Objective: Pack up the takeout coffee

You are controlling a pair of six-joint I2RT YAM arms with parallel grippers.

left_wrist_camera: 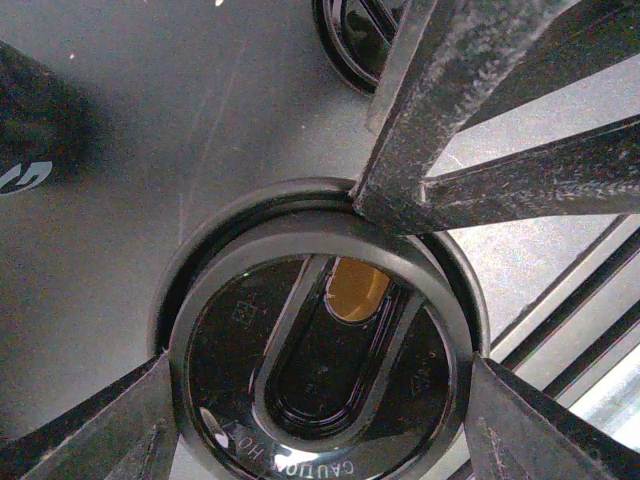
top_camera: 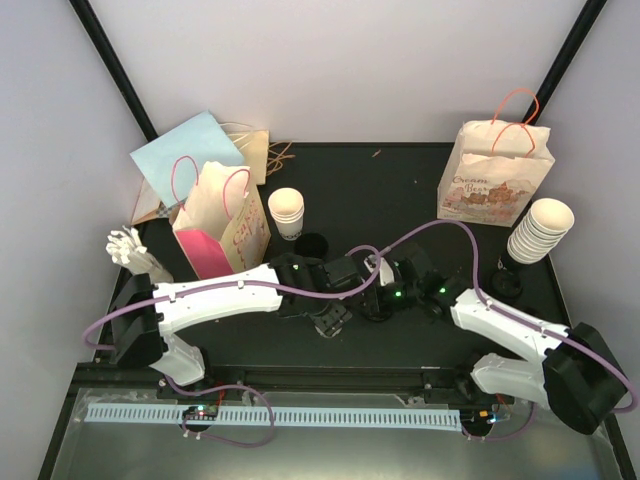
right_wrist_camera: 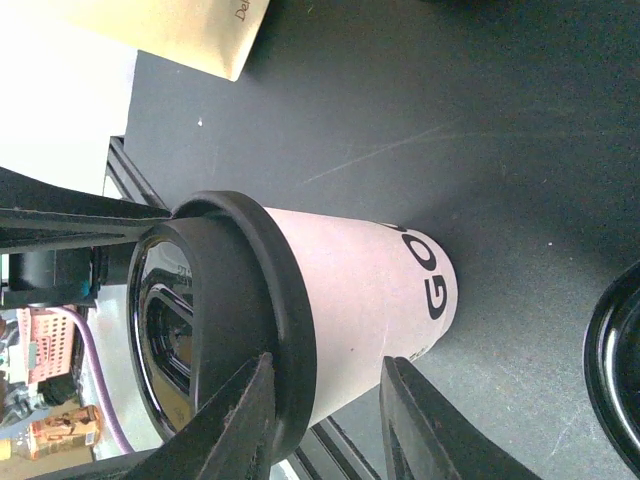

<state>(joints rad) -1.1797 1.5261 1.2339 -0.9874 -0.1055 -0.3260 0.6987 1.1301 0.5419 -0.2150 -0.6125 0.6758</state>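
The cup [right_wrist_camera: 350, 300] stands upright at the centre of the top view, its lid [left_wrist_camera: 320, 410] clasped wide from above by the left gripper [left_wrist_camera: 320, 368], while the right gripper's fingers are one above the other at its side, the upper one against the lid's rim, grip unclear

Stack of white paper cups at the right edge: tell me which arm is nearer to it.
Right. The right arm passes close beside the stack of white paper cups; the left arm reaches in from the far left, well away.
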